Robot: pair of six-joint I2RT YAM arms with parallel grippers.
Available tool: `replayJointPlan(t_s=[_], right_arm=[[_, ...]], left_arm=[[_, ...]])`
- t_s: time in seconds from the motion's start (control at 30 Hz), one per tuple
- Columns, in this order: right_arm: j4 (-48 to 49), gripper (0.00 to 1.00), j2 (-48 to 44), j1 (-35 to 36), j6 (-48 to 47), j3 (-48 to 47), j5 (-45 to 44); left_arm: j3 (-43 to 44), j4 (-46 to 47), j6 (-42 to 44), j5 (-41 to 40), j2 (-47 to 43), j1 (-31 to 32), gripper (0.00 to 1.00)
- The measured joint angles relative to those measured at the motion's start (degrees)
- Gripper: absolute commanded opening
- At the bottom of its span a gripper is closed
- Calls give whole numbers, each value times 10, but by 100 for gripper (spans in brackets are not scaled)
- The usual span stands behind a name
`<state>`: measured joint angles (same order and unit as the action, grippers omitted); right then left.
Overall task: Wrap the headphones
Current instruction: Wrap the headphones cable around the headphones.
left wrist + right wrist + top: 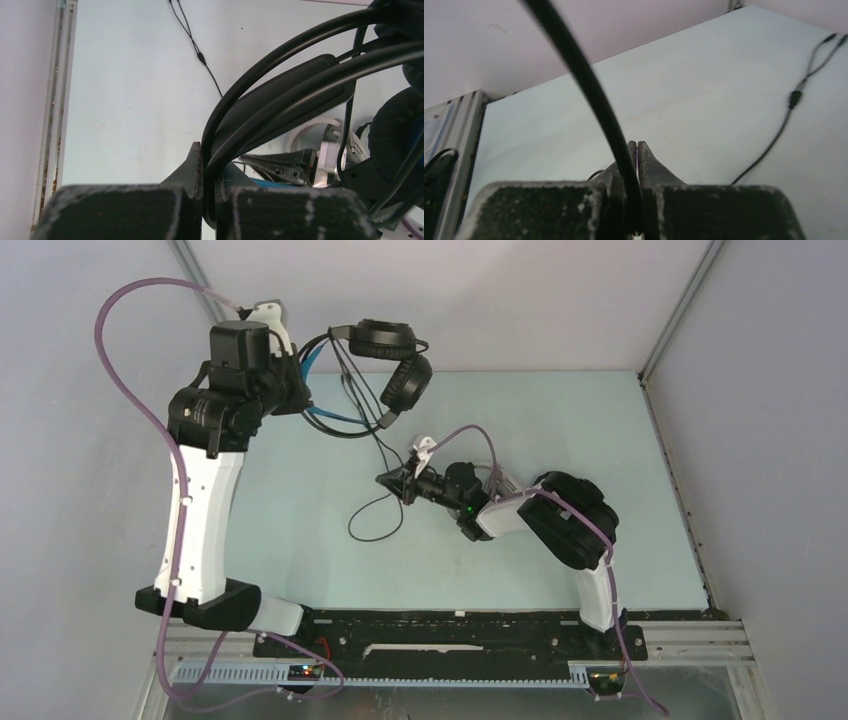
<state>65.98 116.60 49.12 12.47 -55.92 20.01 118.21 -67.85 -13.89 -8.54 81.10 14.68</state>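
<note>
Pale blue table (300,570) (grey walls (500,300) around)

A robotics lab test cell. A pale blue tabletop (300,560) is boxed in by plain grey-white wall panels (500,300) with metal corner rails (672,325). A left arm (198,510) and a right arm (580,530), trailing purple cables (120,370), are bolted to a black base plate (450,635) beside a slotted cable duct (440,672).

The top view looks down from behind the arms (bases at frame bottom) over the whole surface (620,440). Wrist views sit close behind the left end effector (207,165) and right end effector (637,147), sharing one cable splitter (200,56).
</note>
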Motion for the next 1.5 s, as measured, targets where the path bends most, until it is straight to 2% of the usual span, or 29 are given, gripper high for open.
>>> replayJointPlan(t_s=[0.23,0.47,0.67,0.83,1.1,1.27,1.5], right_arm=[[2,0,-9,-58,5,-9,-11],[-16,0,-52,-93,5,-12,4],[-101,0,-115,-123,0,-26,59],[-171,0,-170,-151,11,-27,137],[-317,0,-237,-170,12,-27,202],[-368,0,-257,-199,13,-27,206],[-390,0,-261,-202,23,-27,221]], left_arm=[[0,1,9,66,-9,-33,0],[-8,15,51,157,-17,-36,0],[-98,77,90,297,-38,-34,0],[-195,128,184,366,-65,-28,0],[-204,140,360,403,-71,-17,0],[-204,181,369,376,-72,-13,0],[-204,189,401,402,-72,-12,0]])
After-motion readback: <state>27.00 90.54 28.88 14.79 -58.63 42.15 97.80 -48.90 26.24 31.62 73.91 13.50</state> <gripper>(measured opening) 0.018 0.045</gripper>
